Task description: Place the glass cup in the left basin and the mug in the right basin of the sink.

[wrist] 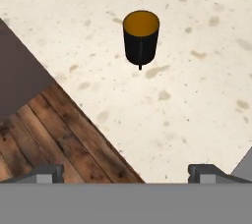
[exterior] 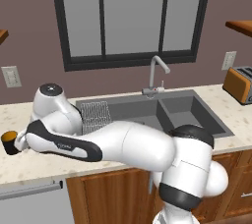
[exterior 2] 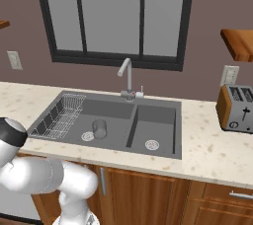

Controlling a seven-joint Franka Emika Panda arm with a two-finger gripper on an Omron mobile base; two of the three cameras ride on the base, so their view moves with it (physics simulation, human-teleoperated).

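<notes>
Mug (wrist: 141, 39) — black outside, orange-yellow inside. Counter (wrist: 197, 80) speckled beige. Sink (exterior 2: 113, 120) dark grey, with silver faucet (exterior 2: 127, 78) and round silver drains. Glass cup (exterior 2: 99, 129) translucent grey. Toaster (exterior 2: 235, 106) — orange sides, grey front. Cabinets (exterior 2: 148, 194) brown wood grain.

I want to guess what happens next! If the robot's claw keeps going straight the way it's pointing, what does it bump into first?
Probably the mug. In the hand view it stands upright on the speckled counter, ahead of the open claw, with bare counter between them. Depth is hard to judge, so the claw might meet the counter just before the mug instead.
</notes>
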